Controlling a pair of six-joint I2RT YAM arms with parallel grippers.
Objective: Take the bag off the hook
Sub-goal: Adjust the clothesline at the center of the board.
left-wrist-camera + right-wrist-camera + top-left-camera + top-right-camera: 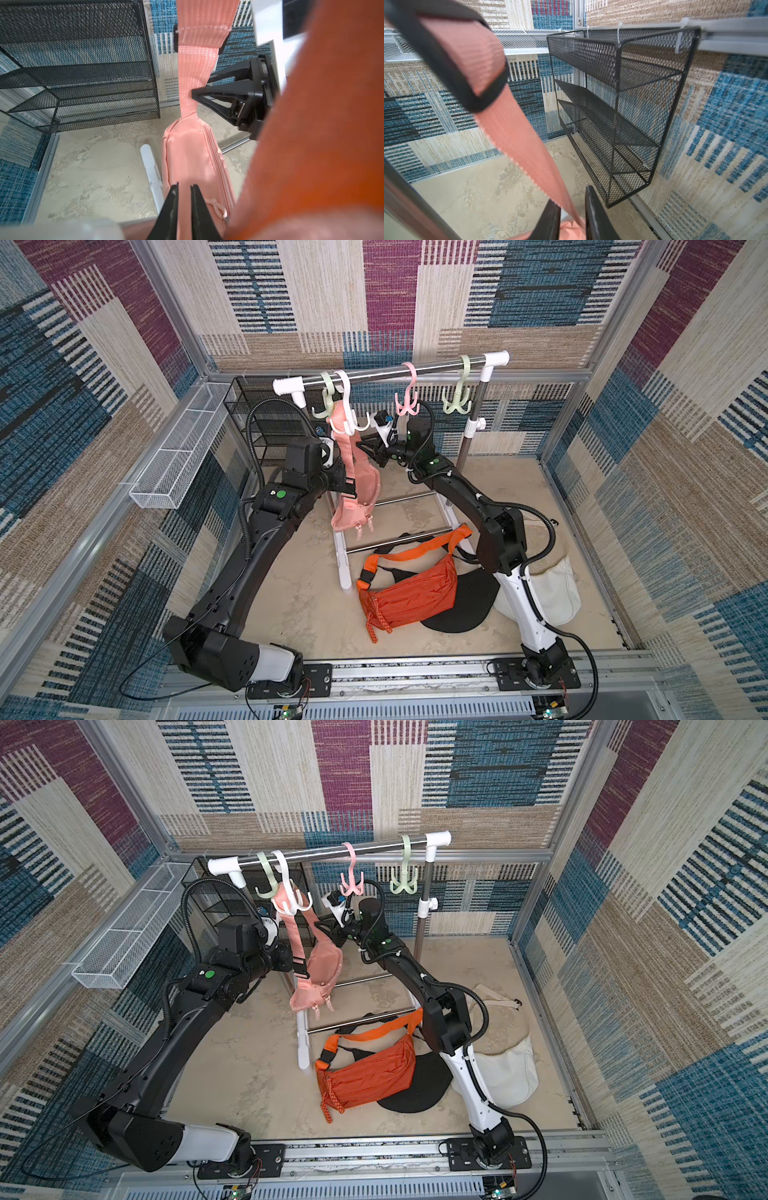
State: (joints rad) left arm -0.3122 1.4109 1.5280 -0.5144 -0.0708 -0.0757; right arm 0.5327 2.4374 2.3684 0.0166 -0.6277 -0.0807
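Observation:
A pink bag (pixel 359 493) (pixel 323 965) hangs by its strap (pixel 191 72) from a white hook (pixel 347 406) (pixel 291 886) on the rack's rail (pixel 436 366). My left gripper (pixel 347 485) (pixel 297 966) (pixel 184 186) is at the bag's left side by the black buckle, its jaws nearly together with pink fabric between them. Coming from the right, my right gripper (pixel 360 443) (pixel 320 925) (pixel 572 194) has its jaws narrowed on the strap (pixel 512 128) just above the bag's body. In the left wrist view the right gripper (pixel 193 93) pinches the strap's edge.
An orange bag (pixel 409 593), a black bag (pixel 461 605) and a white bag (pixel 557 589) lie on the floor by the right arm. A black mesh shelf (pixel 257 418) (pixel 623 104) stands behind the rack, with a white mesh basket (pixel 174 460) on the left wall. Pink (pixel 407 400) and green hooks (pixel 457 398) hang bare.

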